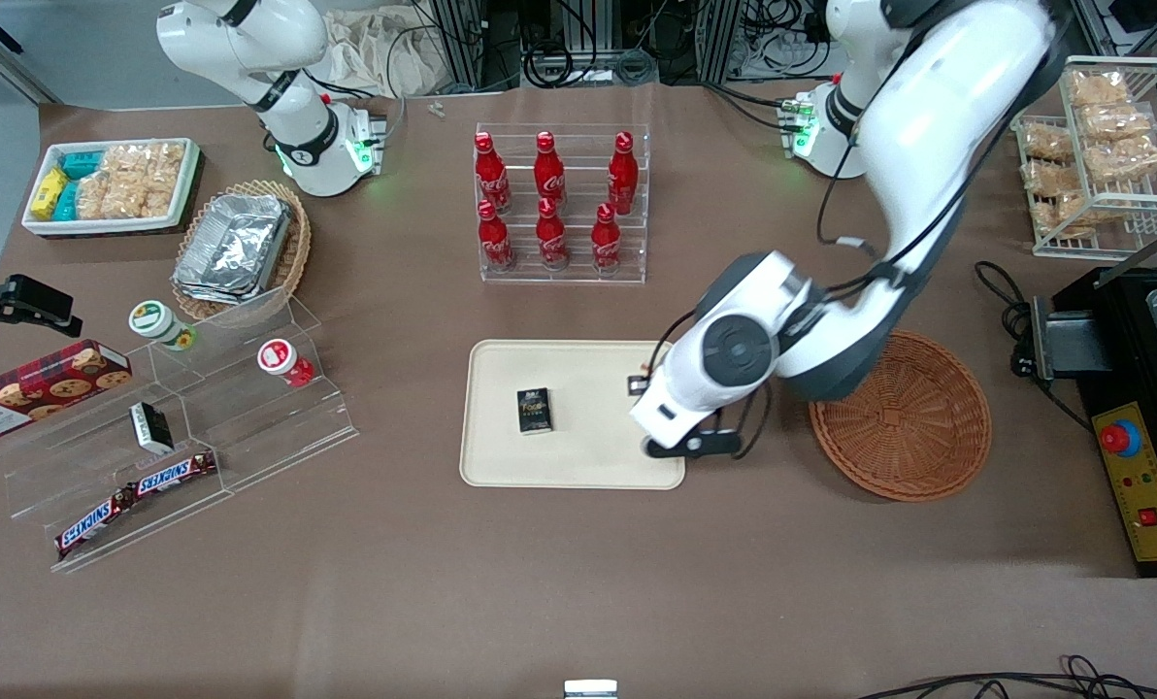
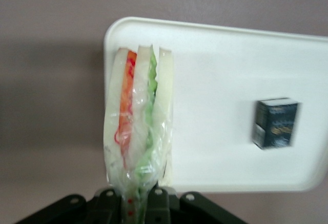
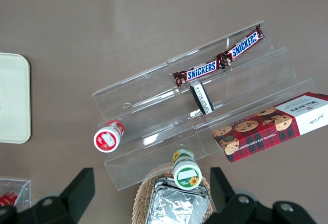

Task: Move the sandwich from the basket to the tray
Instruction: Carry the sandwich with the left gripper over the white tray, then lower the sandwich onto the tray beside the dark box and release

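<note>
My left gripper point(image 2: 137, 199) is shut on the sandwich point(image 2: 137, 111), a wedge of white bread with orange, red and green layers in clear wrap. It holds the sandwich over the end of the cream tray point(image 2: 220, 65) that lies nearest the basket. In the front view the arm's wrist point(image 1: 676, 403) hangs over that end of the tray point(image 1: 578, 461) and hides the sandwich and the fingers. The round reddish-brown wicker basket point(image 1: 913, 427) stands beside the tray toward the working arm's end, with nothing showing in it.
A small dark box point(image 1: 534, 410) lies on the tray, also in the left wrist view point(image 2: 275, 123). A clear rack of cola bottles point(image 1: 561, 204) stands farther from the front camera. A clear stepped shelf with snacks point(image 1: 181, 417) and a tan basket of foil containers point(image 1: 241, 248) lie toward the parked arm's end.
</note>
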Motion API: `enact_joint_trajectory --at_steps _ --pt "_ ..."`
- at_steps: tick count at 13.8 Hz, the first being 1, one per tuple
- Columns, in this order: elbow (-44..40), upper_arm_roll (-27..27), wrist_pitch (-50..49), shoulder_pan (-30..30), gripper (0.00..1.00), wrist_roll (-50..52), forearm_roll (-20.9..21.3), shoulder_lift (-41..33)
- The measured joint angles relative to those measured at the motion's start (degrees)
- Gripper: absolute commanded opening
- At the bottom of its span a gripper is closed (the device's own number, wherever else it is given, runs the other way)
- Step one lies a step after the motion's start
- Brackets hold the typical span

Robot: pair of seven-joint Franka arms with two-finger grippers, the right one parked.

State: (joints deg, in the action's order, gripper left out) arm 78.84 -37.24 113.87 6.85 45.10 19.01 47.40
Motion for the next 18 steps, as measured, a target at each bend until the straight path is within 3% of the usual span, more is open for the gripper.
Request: enact_joint_trajectory --at_steps 4,5,6,12,16,18 --pt "-1.83 6.19 4.55 6.72 0.01 1.02 2.26 4.3" --pt "-2.21 6.47 4.38 7.06 0.42 1.02 2.27 4.23" --pt "-2.25 6.65 4.38 7.1 0.99 1.02 2.28 4.24" --pt "-4.13 7.03 2.38 6.76 1.0 0.63 2.37 1.05" --pt "-4.59 7.04 -11.9 4.48 1.0 0.41 2.12 -10.58" --pt "-2.64 7.21 -16.74 1.02 1.0 -3.76 -0.53 -17.04"
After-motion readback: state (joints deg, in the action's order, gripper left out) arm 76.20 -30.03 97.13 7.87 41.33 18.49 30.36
